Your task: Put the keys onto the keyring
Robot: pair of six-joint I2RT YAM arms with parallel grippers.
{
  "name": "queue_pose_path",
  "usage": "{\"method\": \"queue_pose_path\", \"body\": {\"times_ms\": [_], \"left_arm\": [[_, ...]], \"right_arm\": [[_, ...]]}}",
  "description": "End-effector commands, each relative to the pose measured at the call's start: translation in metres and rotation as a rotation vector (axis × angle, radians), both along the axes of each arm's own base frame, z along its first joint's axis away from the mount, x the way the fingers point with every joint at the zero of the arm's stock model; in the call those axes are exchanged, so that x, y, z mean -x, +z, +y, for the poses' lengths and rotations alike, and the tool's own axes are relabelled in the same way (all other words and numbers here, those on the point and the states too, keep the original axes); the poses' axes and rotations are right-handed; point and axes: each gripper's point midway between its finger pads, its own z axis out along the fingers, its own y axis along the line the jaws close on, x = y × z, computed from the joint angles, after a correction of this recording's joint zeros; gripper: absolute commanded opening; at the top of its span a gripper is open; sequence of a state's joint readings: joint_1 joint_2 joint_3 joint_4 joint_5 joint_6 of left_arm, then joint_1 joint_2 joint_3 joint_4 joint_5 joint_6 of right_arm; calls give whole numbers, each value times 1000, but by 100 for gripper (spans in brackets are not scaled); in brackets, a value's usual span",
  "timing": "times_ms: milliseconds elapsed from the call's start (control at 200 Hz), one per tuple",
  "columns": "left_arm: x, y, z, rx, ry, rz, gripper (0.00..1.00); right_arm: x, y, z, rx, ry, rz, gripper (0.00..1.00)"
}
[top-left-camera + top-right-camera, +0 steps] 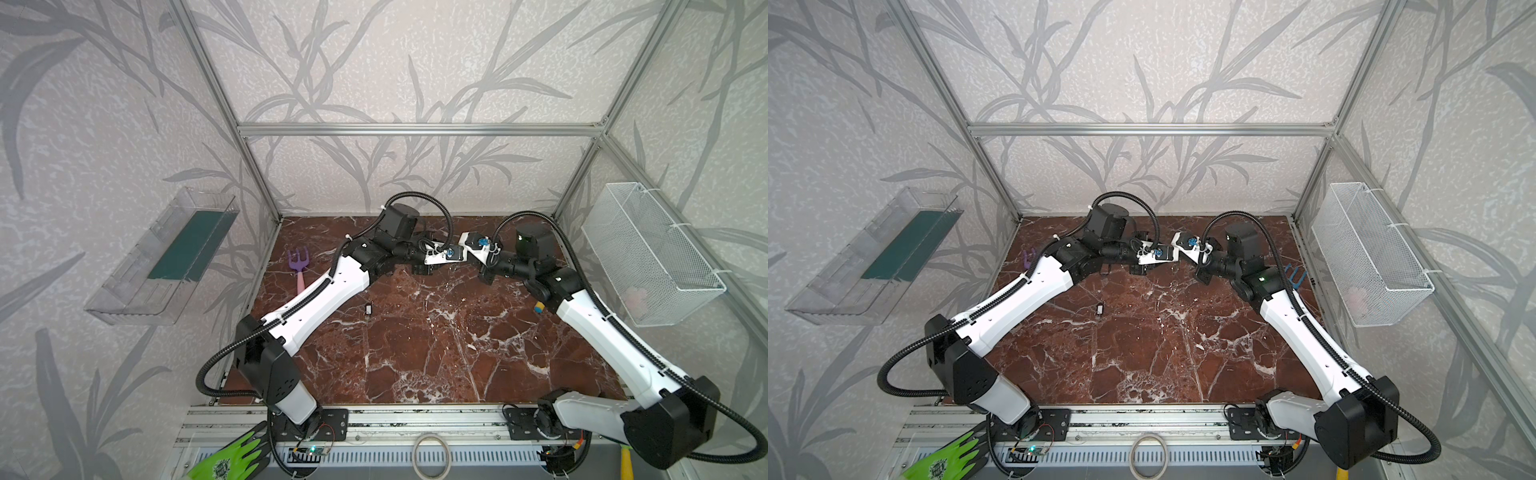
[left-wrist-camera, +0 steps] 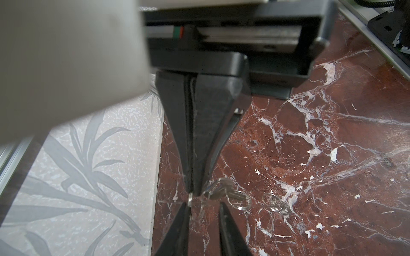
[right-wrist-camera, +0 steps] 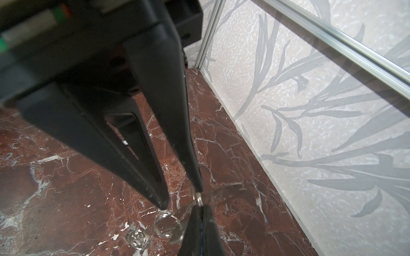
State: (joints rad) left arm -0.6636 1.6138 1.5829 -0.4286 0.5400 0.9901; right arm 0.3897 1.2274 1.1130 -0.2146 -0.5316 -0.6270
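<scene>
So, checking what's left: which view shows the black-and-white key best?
Either top view: the black-and-white key lies unobstructed on the marble, though tiny. Both top views show it; neither wrist view clearly does.

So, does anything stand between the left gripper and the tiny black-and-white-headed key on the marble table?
Nothing visible does. The tiny black-and-white-headed key lies alone on the bare red marble table, frontward of the open left gripper; the shut right gripper pinches the grey metal keyring.
</scene>
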Motion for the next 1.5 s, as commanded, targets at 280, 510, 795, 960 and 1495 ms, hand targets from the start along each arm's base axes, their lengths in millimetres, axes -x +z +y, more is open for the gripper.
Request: {"method": "queue_pose_path", "body": {"times_ms": [280,510,795,960,1495], "left_arm": [[-18,19,4,84,91,25,26],[-22,23,5,106,115,17,26],[-26,27,9,134,143,25,29],[-21,21,7,118,114,62,28],[7,14,13,109,5,189,36]], "right_arm": [[23,9,13,15,132,-122,0],[27,4,10,23,133,-144,0],[33,3,13,8,165,-156,0],[32,6,12,2,154,-179,0],[12,11,0,32,35,-275,0]]}}
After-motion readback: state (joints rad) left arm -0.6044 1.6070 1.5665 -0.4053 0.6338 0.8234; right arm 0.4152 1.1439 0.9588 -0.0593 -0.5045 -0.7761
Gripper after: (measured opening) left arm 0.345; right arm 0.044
